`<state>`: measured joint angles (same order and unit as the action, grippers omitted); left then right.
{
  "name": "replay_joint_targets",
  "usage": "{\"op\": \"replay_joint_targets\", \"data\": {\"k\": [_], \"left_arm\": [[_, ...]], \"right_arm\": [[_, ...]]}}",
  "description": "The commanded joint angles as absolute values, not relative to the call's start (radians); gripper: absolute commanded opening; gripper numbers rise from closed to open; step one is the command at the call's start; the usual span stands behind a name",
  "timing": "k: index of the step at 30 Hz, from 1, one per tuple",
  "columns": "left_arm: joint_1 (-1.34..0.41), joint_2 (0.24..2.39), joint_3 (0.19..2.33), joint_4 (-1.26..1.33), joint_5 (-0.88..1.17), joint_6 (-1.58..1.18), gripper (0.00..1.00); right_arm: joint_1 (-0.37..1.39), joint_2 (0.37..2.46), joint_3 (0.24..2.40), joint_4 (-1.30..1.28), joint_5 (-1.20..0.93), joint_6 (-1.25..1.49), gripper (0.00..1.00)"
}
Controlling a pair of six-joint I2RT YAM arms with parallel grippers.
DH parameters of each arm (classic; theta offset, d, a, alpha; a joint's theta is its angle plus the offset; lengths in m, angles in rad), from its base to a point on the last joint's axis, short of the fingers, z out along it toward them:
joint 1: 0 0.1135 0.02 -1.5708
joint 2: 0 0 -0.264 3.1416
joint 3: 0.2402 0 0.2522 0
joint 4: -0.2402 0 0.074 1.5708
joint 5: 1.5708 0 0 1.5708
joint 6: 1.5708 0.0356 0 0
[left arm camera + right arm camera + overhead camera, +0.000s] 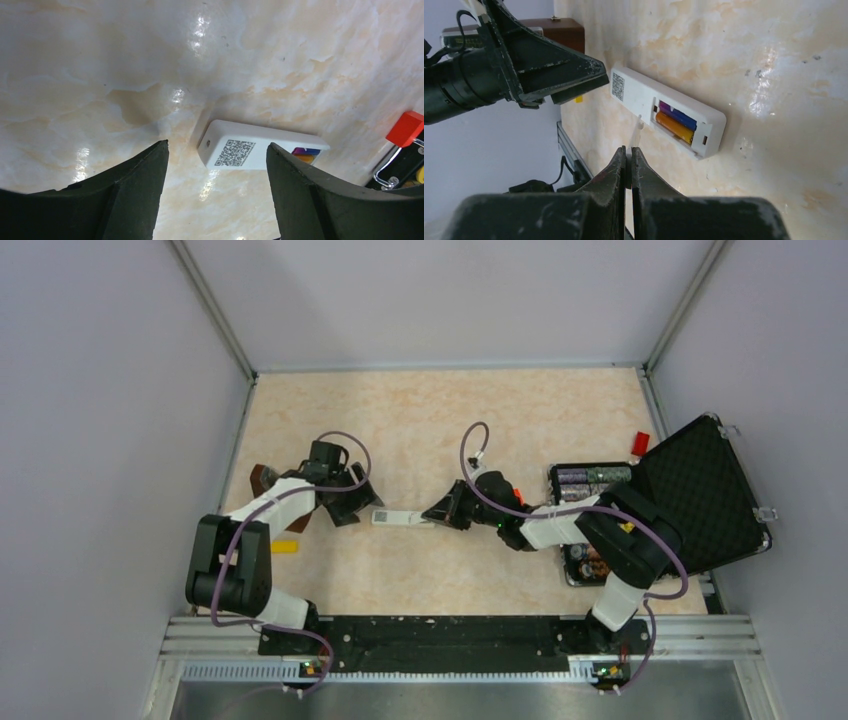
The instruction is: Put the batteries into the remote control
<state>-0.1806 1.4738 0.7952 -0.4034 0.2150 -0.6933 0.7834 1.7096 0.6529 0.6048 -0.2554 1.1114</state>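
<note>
The remote control lies back-up on the marble table, its QR label towards my left gripper. Its compartment stands uncovered, with a purple battery and an orange battery side by side inside. My right gripper hovers just short of the compartment, shut on a thin white plate that sticks out edge-on past the tips. My left gripper is open at the remote's label end and touches nothing. From above, the remote lies between the left gripper and the right gripper.
An open black case sits at the right, with spare batteries in its tray. A red block lies behind the case. A yellow bar and a brown box are near the left arm.
</note>
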Motion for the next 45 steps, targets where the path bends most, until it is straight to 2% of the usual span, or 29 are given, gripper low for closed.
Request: {"op": "replay_joint_targets", "data": {"k": [1, 20, 35, 39, 45], "left_arm": [[-0.186, 1.456, 0.803, -0.376, 0.255, -0.774, 0.77], [-0.193, 1.527, 0.821, -0.469, 0.293, -1.113, 0.83], [-0.209, 1.605, 0.879, -0.505, 0.303, -1.159, 0.91], [-0.224, 1.632, 0.889, -0.499, 0.311, -1.195, 0.91], [-0.253, 1.658, 0.874, -0.471, 0.308, -1.251, 0.83]], "right_arm": [[0.789, 1.715, 0.643, 0.767, -0.209, 1.140, 0.00], [0.771, 1.786, 0.632, 0.807, -0.206, 1.159, 0.00], [0.750, 1.837, 0.645, 0.773, -0.264, 1.148, 0.00], [0.741, 1.835, 0.657, 0.719, -0.276, 1.145, 0.00], [0.741, 1.838, 0.692, 0.627, -0.285, 1.127, 0.00]]}}
